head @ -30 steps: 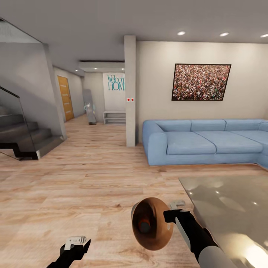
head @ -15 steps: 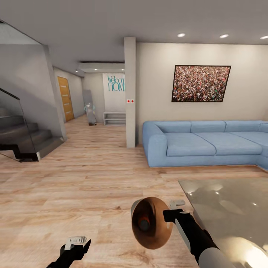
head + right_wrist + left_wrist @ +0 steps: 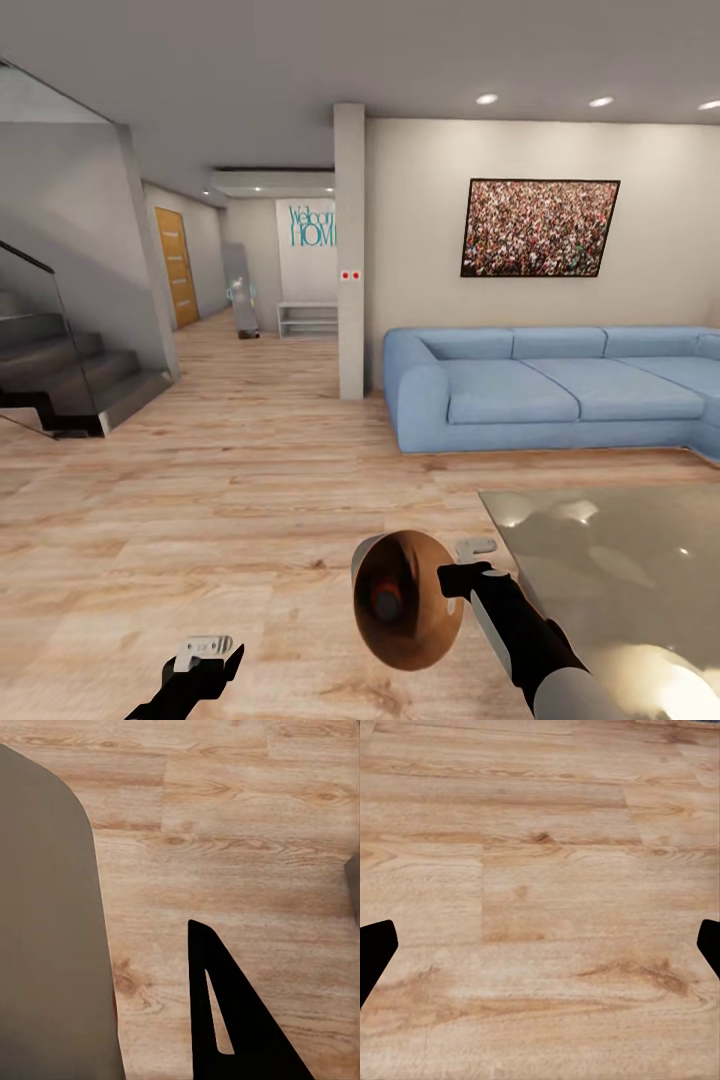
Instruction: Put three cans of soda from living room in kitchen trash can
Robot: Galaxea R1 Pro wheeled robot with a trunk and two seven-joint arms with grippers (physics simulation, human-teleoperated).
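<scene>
Your right gripper [image 3: 452, 580] is clamped on the rim of the tash can [image 3: 408, 600], held tipped above the wood floor [image 3: 230, 500] with an orange can of soda [image 3: 386, 603] inside, beside the glass table [image 3: 610, 560]; your left gripper [image 3: 203, 652] hangs spread wide, holding nothing.

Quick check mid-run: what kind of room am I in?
Most likely a living room: a light-blue sectional sofa, a framed crowd picture on the wall, and a glossy grey low table on the wood floor.
</scene>
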